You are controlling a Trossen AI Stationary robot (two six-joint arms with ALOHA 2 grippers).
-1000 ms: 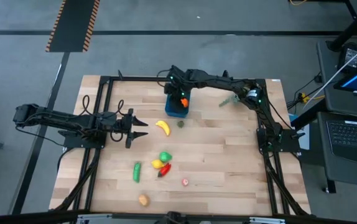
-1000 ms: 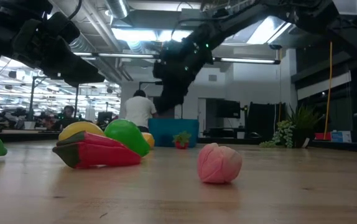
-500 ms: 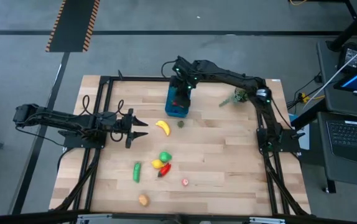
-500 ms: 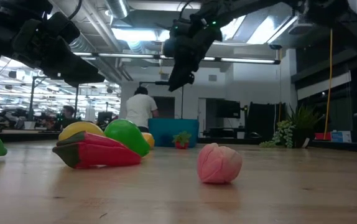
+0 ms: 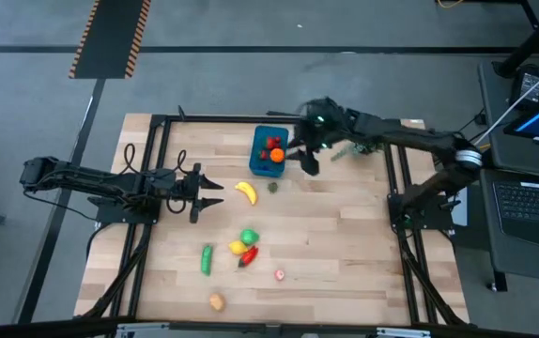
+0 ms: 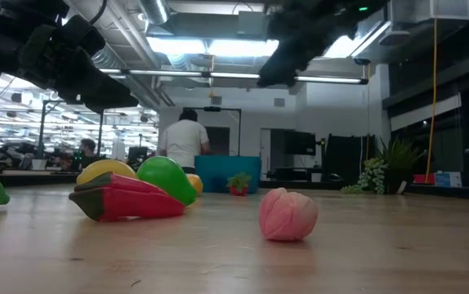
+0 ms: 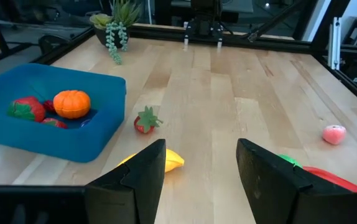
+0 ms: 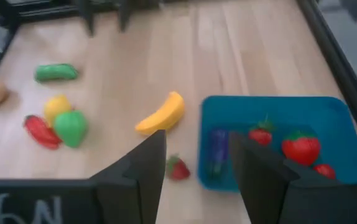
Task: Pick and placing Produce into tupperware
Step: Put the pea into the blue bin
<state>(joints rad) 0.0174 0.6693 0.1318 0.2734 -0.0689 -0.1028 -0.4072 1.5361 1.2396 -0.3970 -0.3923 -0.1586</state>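
A teal tupperware tub [image 5: 269, 150] sits near the table's far edge, holding strawberries and a small orange [image 7: 71, 104] pumpkin. The right gripper [image 5: 308, 161] hangs in the air just beside it, fingers apart and empty. The left gripper [image 5: 209, 194] hovers well above the table at the left side, also parted and empty. A banana [image 5: 246, 192], cucumber [image 5: 207, 259] and other toys lie on the wooden table [image 5: 345, 235]. A person [image 6: 184, 145] stands in the room behind.
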